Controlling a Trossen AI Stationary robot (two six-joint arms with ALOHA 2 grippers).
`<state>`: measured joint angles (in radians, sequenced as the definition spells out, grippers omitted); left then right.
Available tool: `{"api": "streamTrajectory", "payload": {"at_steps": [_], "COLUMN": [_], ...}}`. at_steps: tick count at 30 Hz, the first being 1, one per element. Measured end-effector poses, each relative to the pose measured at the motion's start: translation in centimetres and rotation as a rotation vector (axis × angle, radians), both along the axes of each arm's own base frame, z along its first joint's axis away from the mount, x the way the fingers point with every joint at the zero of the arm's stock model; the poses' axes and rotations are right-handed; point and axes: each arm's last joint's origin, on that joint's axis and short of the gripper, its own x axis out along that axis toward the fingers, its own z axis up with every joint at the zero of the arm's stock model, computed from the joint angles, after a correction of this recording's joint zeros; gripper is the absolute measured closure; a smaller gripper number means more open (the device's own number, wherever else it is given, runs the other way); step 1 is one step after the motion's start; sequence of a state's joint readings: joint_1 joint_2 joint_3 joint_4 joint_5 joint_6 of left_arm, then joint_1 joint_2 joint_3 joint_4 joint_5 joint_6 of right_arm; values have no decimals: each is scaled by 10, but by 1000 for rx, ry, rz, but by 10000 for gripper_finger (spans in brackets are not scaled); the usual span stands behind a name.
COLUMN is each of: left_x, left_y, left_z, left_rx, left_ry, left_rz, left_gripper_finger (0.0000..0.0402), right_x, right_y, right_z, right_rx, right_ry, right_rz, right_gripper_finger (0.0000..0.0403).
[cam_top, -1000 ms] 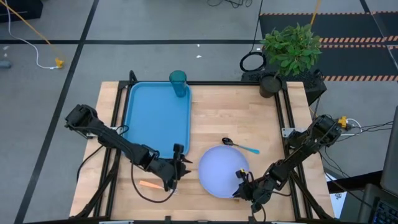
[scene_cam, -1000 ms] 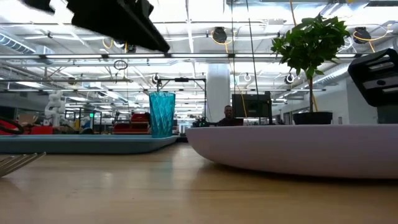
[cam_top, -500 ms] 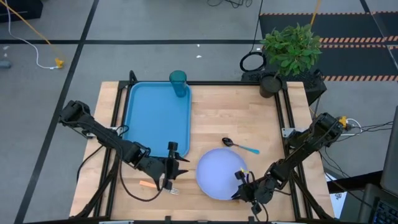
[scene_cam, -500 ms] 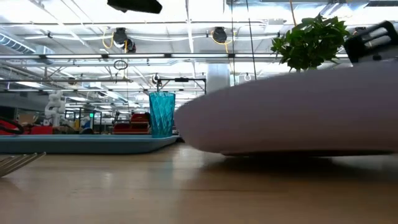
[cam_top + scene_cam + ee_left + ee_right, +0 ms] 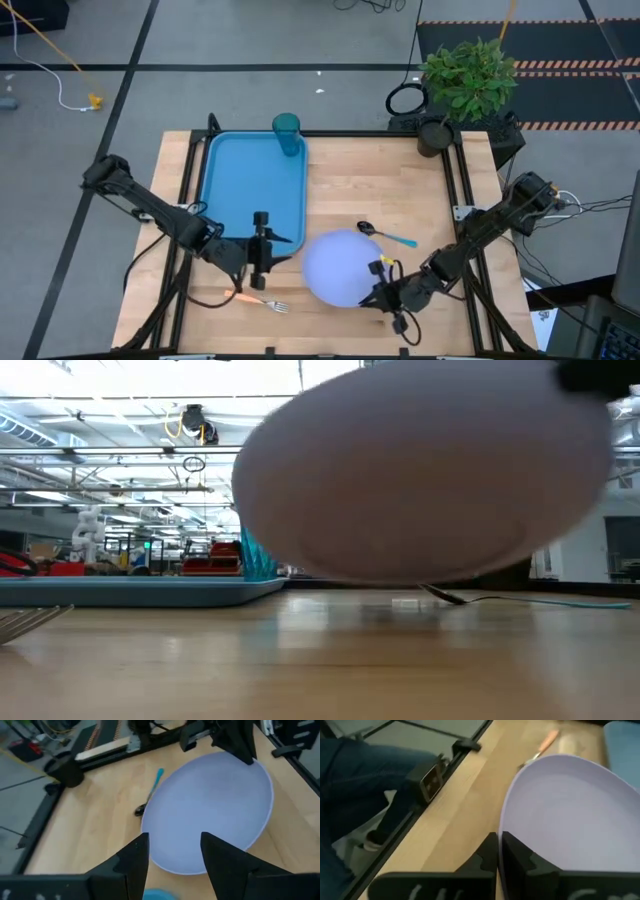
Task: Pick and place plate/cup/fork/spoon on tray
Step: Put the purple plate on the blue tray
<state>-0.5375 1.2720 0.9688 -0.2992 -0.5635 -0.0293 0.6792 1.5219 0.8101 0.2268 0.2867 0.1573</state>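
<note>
Right hand [image 5: 385,292] was clamped on the near rim of the plate [image 5: 343,266], fingers pinching the edge as the right wrist view showed. Plate was lifted clear of the tabletop [image 5: 360,180] in the low view, and not yet over the tray [image 5: 253,185], which lay well off to the far left of that hand. Left hand [image 5: 261,257] hovered beside the tray's near edge, fingers spread, grasping nothing. Fork [image 5: 257,300] lay on the tabletop just by the left hand; spoon [image 5: 387,235] lay just beyond the plate. Cup [image 5: 287,134] stood at the tray's far corner; whether on the tray or just beyond its rim could not be told. Judged: plate under way; fork and spoon remained.
</note>
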Motion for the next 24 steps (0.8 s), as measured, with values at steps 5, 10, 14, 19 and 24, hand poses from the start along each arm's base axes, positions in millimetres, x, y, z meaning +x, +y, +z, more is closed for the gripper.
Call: {"api": "streamTrajectory", "payload": {"at_steps": [5, 10, 14, 19, 24], "left_x": [-13, -27, -35, -39, -39], "left_y": [9, 18, 24, 31, 36], "left_z": [10, 19, 26, 30, 30], "left_rx": [26, 32, 23, 31, 51], "left_ry": [-7, -9, -26, -24, -15], "left_rz": [47, 64, 74, 86, 97], "left_gripper_finger": [220, 220, 220, 220, 220], "right_x": [8, 16, 24, 38, 50], "right_y": [-16, -32, -48, -71, -96], "right_z": [7, 16, 19, 24, 31], "right_rx": [-30, -60, -98, -129, -127], "right_ry": [-32, -78, -101, -168, -233], "right_rz": [-30, -60, -94, -110, -112], "right_gripper_finger": [403, 403, 403, 403, 403]}}
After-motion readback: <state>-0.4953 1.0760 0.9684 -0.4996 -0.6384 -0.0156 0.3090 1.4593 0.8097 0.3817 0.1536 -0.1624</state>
